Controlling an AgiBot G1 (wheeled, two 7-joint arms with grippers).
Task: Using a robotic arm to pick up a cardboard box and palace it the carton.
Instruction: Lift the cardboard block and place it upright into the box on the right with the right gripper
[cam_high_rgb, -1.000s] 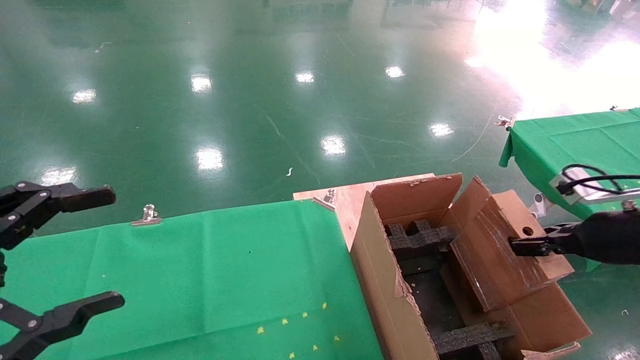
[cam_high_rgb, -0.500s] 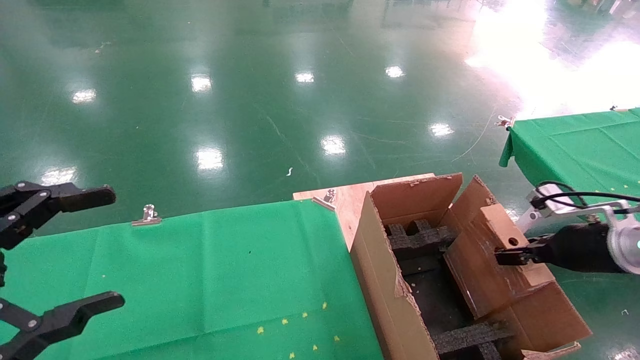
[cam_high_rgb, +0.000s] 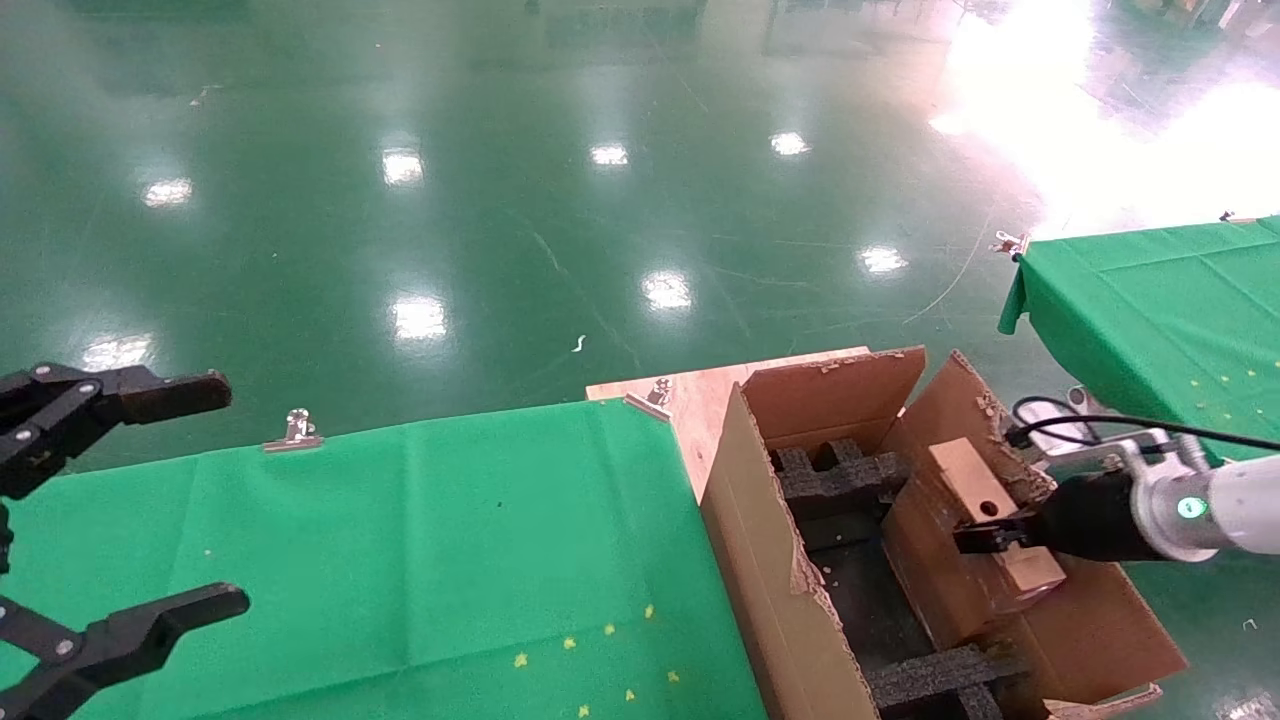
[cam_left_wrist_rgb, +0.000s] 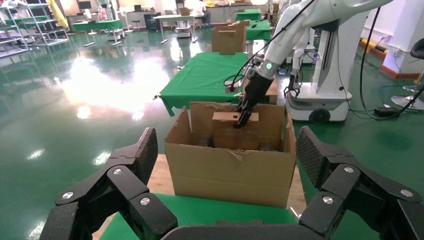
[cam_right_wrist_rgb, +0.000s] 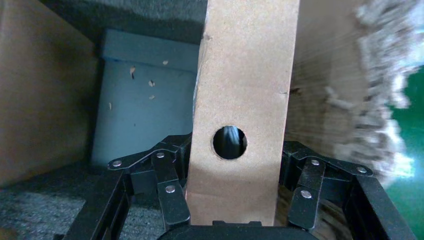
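Note:
My right gripper (cam_high_rgb: 985, 535) is shut on the cardboard box (cam_high_rgb: 965, 480), a flat brown box with a round hole in its narrow side. The box stands on edge, partly down inside the carton (cam_high_rgb: 770, 560) along its right wall. The right wrist view shows the black fingers (cam_right_wrist_rgb: 170, 185) clamped on both broad faces of the box (cam_right_wrist_rgb: 245, 90). Black foam inserts (cam_high_rgb: 840, 475) lie in the carton. The left wrist view shows the carton (cam_left_wrist_rgb: 227, 170) with the box (cam_left_wrist_rgb: 225, 117) sticking up from it. My left gripper (cam_high_rgb: 225, 495) hangs open at the far left, holding nothing.
A green-clothed table (cam_high_rgb: 400, 540) with a metal clip (cam_high_rgb: 297, 430) spreads left of the carton. A bare wooden board corner (cam_high_rgb: 700, 395) shows behind the carton. A second green table (cam_high_rgb: 1150, 290) stands at the right, with shiny green floor beyond.
The right gripper has carried the box leftward and down, from above the carton's right flap into the carton. The left arm has not moved.

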